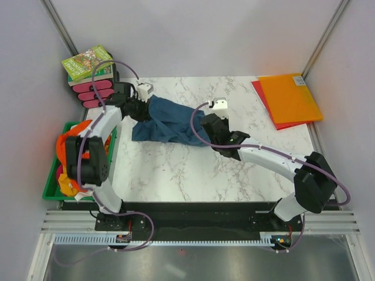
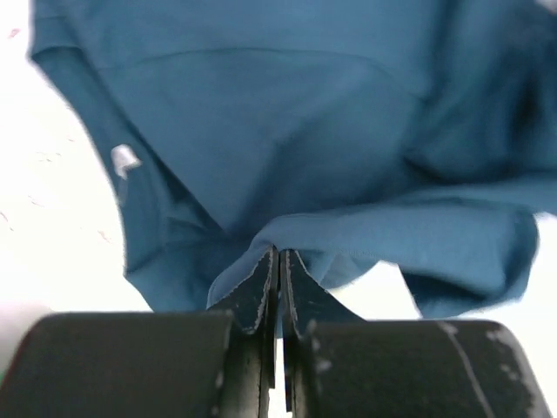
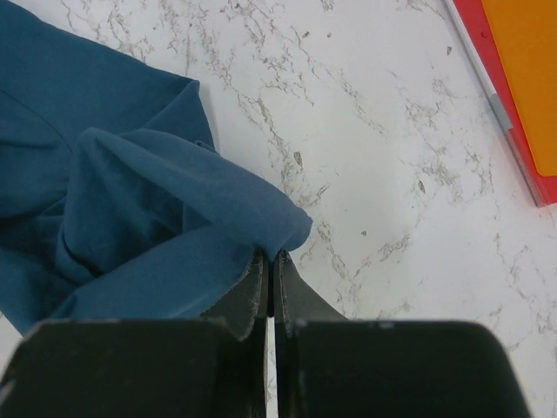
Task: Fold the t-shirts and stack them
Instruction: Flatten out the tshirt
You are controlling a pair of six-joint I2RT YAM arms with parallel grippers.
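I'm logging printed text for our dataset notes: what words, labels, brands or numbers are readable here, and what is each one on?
No text can be read in any view.
Green illustrated book at the far left corner: cover print too small to read.
Small white tag on the dark teal-blue cotton t-shirt: blurred, unreadable.
Flat orange plastic folder: no print visible.

Worktop [image 1: 176, 170]: white marble, thin grey veining. Centre of frame: teal-blue t-shirt [image 1: 170, 120], plain. Left edge: orange t-shirts [image 1: 69, 146], bright, with yellow and red patches, in a green bin [image 1: 50, 190]. Upper right: orange folder [image 1: 290, 96] on red folder [image 1: 293, 124]. Upper left: book [image 1: 88, 61], green cover.
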